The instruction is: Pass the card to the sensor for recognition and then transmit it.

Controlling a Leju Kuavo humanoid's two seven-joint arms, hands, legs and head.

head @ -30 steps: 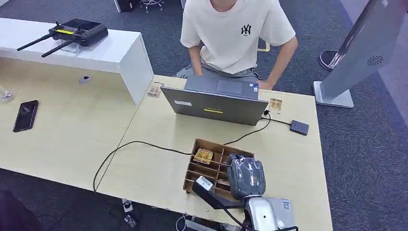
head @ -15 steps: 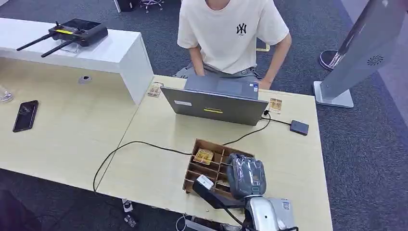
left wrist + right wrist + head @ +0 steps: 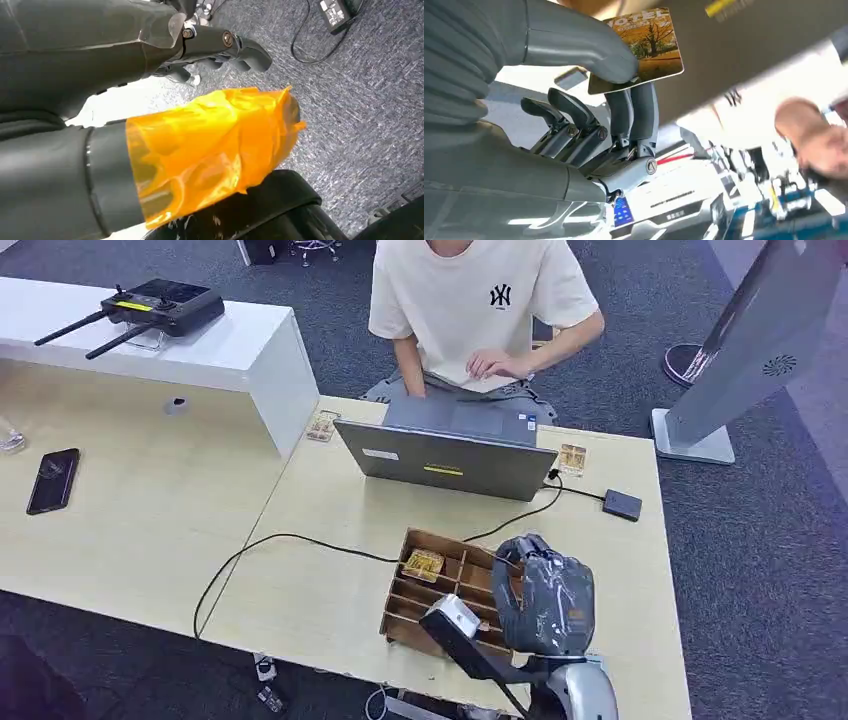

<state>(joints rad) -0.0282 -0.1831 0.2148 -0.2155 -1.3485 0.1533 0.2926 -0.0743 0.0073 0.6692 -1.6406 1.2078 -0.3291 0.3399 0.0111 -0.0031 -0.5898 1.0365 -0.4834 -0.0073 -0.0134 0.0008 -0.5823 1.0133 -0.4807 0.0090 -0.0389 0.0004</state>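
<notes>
Your right hand (image 3: pixel 624 95) has lifted off the box (image 3: pixel 430 590), card (image 3: pixel 644 47) pinched; sensor (image 3: pixel 622 505) lies ahead-right. Left hand (image 3: pixel 220 47): can't tell.

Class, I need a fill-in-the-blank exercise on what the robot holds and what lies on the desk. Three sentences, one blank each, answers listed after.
1. The right hand pinches a ____ between its thumb and fingers.
2. The wooden organizer stands on the desk between the robot and the open ____.
3. A black phone lies flat on the ____ side of the desk in the head view.

Missing words: card; laptop; left
</notes>
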